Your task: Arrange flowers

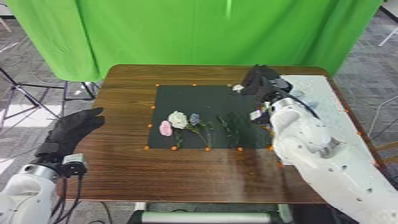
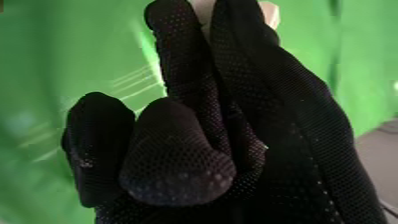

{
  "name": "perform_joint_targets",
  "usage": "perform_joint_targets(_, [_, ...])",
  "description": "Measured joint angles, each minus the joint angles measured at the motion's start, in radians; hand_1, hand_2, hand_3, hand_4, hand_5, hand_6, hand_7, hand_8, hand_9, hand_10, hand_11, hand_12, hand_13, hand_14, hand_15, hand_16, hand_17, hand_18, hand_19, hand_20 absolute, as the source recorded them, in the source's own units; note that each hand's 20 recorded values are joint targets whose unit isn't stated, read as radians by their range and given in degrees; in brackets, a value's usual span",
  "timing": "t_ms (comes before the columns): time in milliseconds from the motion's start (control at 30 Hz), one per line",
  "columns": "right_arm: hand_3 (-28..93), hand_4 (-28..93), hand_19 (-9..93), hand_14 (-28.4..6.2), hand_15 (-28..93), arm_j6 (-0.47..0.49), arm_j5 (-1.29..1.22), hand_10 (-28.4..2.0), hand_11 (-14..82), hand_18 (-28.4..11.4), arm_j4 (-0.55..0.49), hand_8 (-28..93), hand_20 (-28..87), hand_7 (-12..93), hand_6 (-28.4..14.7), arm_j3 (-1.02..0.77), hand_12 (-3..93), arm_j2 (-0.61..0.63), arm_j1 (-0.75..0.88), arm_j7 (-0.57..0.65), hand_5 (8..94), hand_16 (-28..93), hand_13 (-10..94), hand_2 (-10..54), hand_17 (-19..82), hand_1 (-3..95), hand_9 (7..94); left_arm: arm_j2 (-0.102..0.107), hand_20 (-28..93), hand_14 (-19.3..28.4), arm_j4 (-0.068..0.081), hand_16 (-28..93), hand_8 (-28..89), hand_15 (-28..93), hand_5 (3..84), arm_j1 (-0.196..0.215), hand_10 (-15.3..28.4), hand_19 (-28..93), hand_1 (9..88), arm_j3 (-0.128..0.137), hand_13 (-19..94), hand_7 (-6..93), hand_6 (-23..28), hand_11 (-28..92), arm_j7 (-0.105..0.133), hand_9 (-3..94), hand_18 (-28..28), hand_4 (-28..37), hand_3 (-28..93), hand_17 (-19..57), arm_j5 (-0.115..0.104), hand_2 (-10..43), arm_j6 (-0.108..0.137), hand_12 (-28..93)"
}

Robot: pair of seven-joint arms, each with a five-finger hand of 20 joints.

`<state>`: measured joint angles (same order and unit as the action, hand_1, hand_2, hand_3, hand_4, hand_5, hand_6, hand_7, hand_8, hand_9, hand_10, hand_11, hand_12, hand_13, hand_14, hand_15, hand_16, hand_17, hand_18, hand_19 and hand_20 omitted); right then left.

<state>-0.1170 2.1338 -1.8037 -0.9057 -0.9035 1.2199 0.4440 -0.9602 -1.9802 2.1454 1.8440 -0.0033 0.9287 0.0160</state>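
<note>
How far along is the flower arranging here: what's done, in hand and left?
Laying out looks still under way: the white bloom, pink bloom and small blue flower lie grouped on the dark rectangular mat, beside leafy green stems. The black-gloved right hand appears to pinch a small pale object, unidentifiable. Arranging those flowers is probably left.

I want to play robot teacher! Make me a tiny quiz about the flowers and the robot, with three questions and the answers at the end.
1. True or false: in the head view, the pink flower lies left of the white flower.
2. Which hand is farther across the table? A: left hand. B: right hand.
3. Fill in the colour: the curtain behind the table is ____.

Key: 1 true; 2 B; 3 green.
</note>
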Motion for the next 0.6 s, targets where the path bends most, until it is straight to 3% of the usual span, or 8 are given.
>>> perform_joint_targets(267, [54, -19, 93, 0.2, 65, 0.033, 0.007, -11.3, 3.0, -13.9, 0.069, 5, 59, 18, 0.7, 0.081, 30.9, -0.136, -0.05, -0.023, 79.7, 25, 94, -9.5, 67, 64.7, 88.8, 0.002, 13, 18.0, 0.0, 0, -8, 15, 45.7, -0.01, 14.1, 10, 29.5, -0.004, 34, 13.9, 2.0, 22, -0.001, 45.0, 12.4, -20.3, 62, 1.5, 0.001, 5.7, 0.0, 12])
perform_joint_targets(500, [55, -19, 93, 0.1, 64, 0.054, 0.018, -11.1, 2.4, -13.8, 0.111, 4, 60, 18, 1.3, 0.096, 30.2, -0.164, -0.052, -0.031, 78.6, 26, 94, -9.5, 66, 63.8, 86.9, 0.002, 12, 18.0, 0.001, 0, -8, 15, 45.5, -0.011, 14.1, 10, 29.2, -0.004, 34, 13.7, 2.0, 22, 0.0, 44.9, 12.4, -20.5, 62, 1.4, 0.002, 5.5, 0.0, 12])
perform_joint_targets(600, [54, -19, 93, 0.0, 64, 0.067, 0.023, -10.8, 2.2, -13.8, 0.127, 4, 60, 18, 1.5, 0.1, 29.8, -0.168, -0.052, -0.031, 77.7, 26, 94, -9.5, 66, 63.6, 86.2, 0.002, 12, 18.0, 0.002, 0, -8, 15, 45.1, -0.011, 14.1, 10, 29.1, -0.004, 34, 13.6, 2.3, 22, 0.0, 44.7, 12.5, -20.4, 62, 1.3, 0.014, 5.5, -0.001, 12])
